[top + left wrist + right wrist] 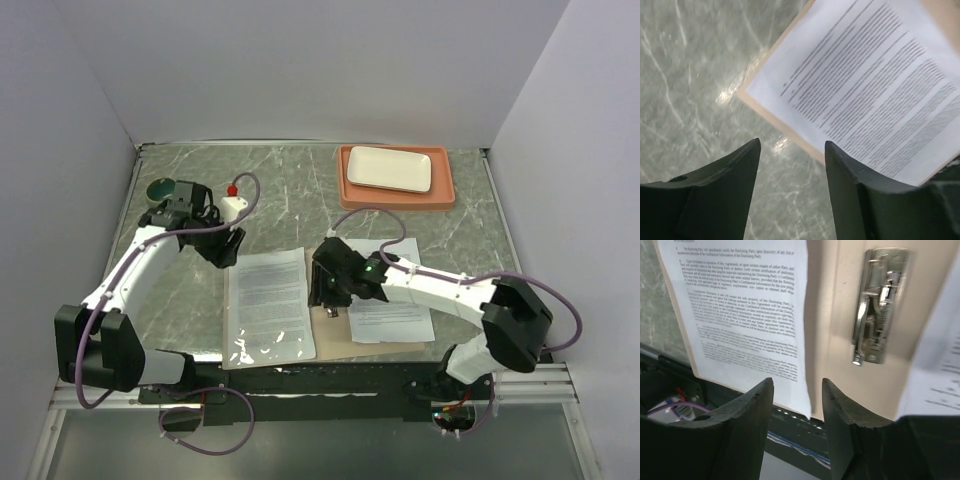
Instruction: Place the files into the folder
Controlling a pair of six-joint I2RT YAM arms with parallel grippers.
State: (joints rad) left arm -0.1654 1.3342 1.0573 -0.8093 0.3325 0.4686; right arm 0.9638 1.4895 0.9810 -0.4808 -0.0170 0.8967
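Observation:
The tan folder (330,335) lies open near the table's front edge, with a metal clip (877,310) on its inside. One printed sheet in a glossy sleeve (268,305) lies on its left half. A second printed sheet (392,312) lies over its right half. My left gripper (222,250) is open and empty over the marble just off the folder's far-left corner (775,120), with the sheet (870,85) ahead of it. My right gripper (328,290) is open and empty above the folder's middle (830,340), at the left sheet's right edge (745,305).
A salmon-orange tray (440,195) holding a white plate (390,168) sits at the back right. A dark green round dish (160,187) stands at the back left. A black rail (790,430) runs along the front edge.

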